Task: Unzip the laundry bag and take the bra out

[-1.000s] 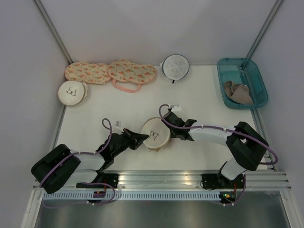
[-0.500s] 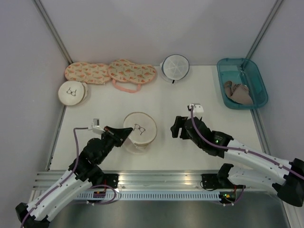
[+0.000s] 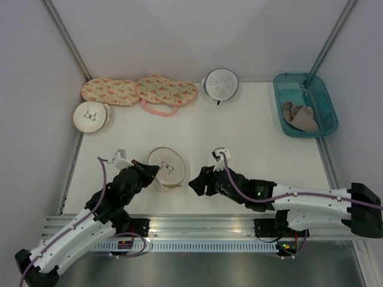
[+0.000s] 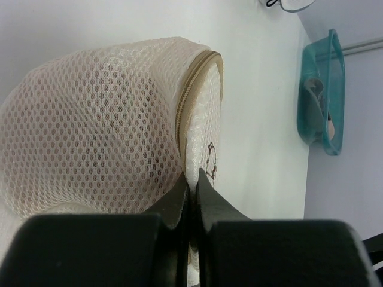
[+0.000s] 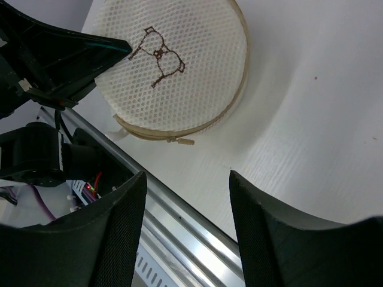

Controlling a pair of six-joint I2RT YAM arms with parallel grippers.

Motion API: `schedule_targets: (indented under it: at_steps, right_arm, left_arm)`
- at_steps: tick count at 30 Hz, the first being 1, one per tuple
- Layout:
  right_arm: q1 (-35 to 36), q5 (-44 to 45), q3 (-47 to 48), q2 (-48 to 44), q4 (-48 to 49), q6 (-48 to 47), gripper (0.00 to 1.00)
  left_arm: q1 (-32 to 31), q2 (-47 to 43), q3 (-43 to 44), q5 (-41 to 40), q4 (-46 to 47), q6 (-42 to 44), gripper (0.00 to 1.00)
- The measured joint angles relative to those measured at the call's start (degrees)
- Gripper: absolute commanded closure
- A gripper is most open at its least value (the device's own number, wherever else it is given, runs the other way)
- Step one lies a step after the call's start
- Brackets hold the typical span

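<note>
The left claw (image 4: 191,186) is clenched on the rim of the laundry bag (image 3: 166,168), propping it tilted near the table (image 3: 239,131) front, left of centre, seemingly so the released right claw (image 5: 185,194) can reach the zipper pull (image 5: 183,141).

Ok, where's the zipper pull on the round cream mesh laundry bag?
In the right wrist view, the small tan zipper pull lies at the near rim of the laundry bag, facing the aluminium rail.

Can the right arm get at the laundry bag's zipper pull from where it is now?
Probably yes: the right gripper is open, facing the zipper pull on the laundry bag rim, with bare table between. The left gripper pinches the bag at another edge, clear of that path.
</note>
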Motion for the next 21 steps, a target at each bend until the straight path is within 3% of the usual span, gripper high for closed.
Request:
schedule_targets:
  at_steps: [10,21]
  right_arm:
    - [3.5,-3.02,3.15,15.96,7.58,-0.57,0.43]
    - [3.69,-4.85,7.48,20.81,10.12,-6.67,0.4]
  left_arm:
    - [0.0,-2.84,-0.02,0.35,-1.11,-0.07,0.98]
    - [0.0,-4.39,-0.07,3.43,-1.11,-0.44,0.98]
